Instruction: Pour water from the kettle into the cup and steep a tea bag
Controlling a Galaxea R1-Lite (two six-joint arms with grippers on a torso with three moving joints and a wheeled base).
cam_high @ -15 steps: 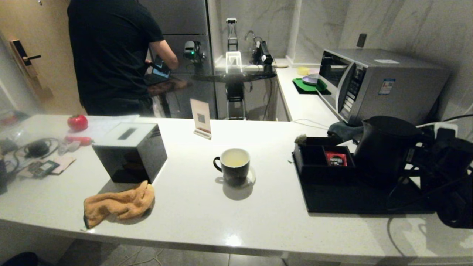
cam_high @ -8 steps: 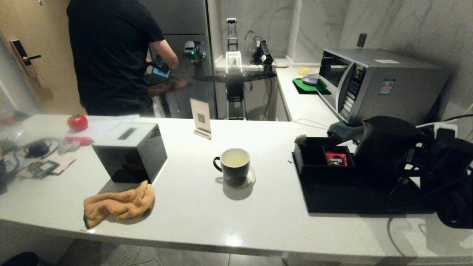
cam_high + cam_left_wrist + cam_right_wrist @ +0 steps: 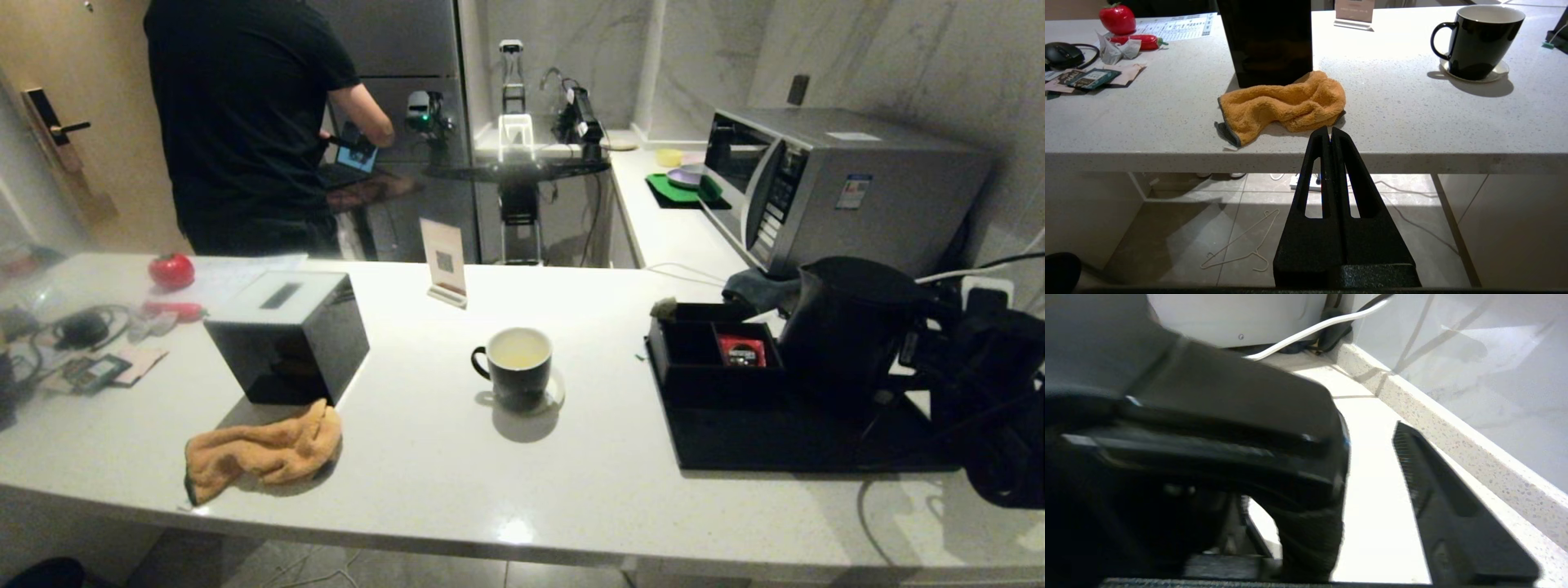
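Right gripper (image 3: 1372, 465) spread apart around kettle (image 3: 849, 327) handle, 3 o'clock from cup (image 3: 514, 366); left gripper (image 3: 1329, 134) together, above desk (image 3: 1412, 122) height, short of the near edge.

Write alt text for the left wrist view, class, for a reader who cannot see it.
The left gripper, fingers shut, points level in front of the near edge of a white counter, higher than its top. On the counter lie an orange cloth before a black box, and a black mug on a coaster.

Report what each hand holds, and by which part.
Nothing held. Left hand shut, empty, above counter height; right hand open beside the kettle handle, visible finger clear of it.
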